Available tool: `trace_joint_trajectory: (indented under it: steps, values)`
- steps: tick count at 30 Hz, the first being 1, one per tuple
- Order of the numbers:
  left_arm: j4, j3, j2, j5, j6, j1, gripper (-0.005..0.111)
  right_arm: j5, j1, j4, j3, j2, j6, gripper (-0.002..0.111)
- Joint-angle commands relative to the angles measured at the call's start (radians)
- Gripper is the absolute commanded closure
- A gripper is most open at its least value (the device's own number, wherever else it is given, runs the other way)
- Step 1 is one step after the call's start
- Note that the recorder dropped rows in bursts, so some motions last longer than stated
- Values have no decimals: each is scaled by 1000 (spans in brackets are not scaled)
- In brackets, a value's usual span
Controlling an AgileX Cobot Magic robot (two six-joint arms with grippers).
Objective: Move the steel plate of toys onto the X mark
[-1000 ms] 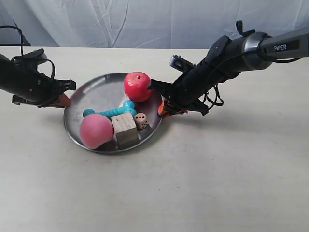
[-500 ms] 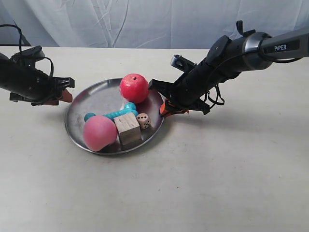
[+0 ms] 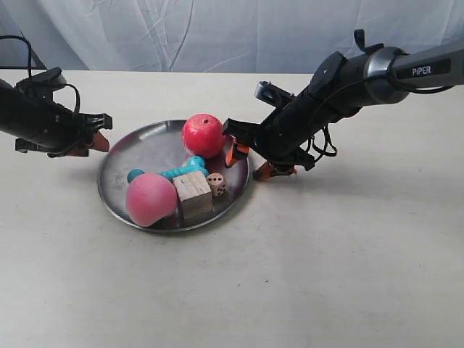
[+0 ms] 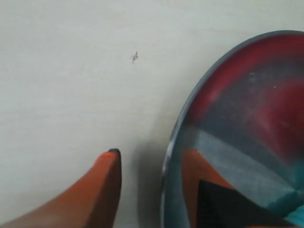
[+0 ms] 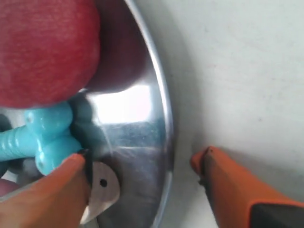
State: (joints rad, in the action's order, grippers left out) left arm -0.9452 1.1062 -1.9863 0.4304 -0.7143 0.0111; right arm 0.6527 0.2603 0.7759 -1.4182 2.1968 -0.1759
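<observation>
The steel plate (image 3: 125, 161) lies flat on the table and holds the toys: a red ball (image 3: 202, 135), a pink egg (image 3: 151, 199), a teal bone (image 3: 174, 171), a wooden cube (image 3: 193, 194) and a die (image 3: 216, 183). My left gripper (image 3: 104, 132) stands open over the plate's rim (image 4: 175, 142); one orange finger (image 4: 107, 190) shows on each side of it. My right gripper (image 5: 140, 159) is open and straddles the opposite rim (image 5: 166, 128), one finger inside by the die (image 5: 102, 190) and bone (image 5: 42, 133), one outside on the table. The X mark is hidden.
The pale table (image 3: 304, 275) runs wide in front of the plate and to the exterior view's right. A white wrinkled cloth (image 3: 217, 32) hangs along the back edge. A tiny dark speck (image 4: 135, 57) marks the table near the left gripper.
Both grippers have let go of the plate's rim: the left opened first and drew slightly back, the right opened just now. The plate slid a little toward the exterior view's right and rests.
</observation>
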Motion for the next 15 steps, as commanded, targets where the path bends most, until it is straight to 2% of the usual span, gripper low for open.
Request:
trace_joint_trajectory:
  steps: [1, 5, 11, 15]
  values:
    - [-23, 15, 53, -2, 2, -19, 71, 49, -16, -72, -4, -24, -8, 34]
    - [-23, 34, 127, -10, -2, -49, 74, 74, -21, -121, -4, -68, -8, 29]
    - [-21, 39, 249, -4, -2, -59, 74, 71, -21, -160, -4, -168, -8, 29]
    - [-15, 39, 322, 25, -2, -59, 84, 94, -23, -232, -4, -233, 12, 29]
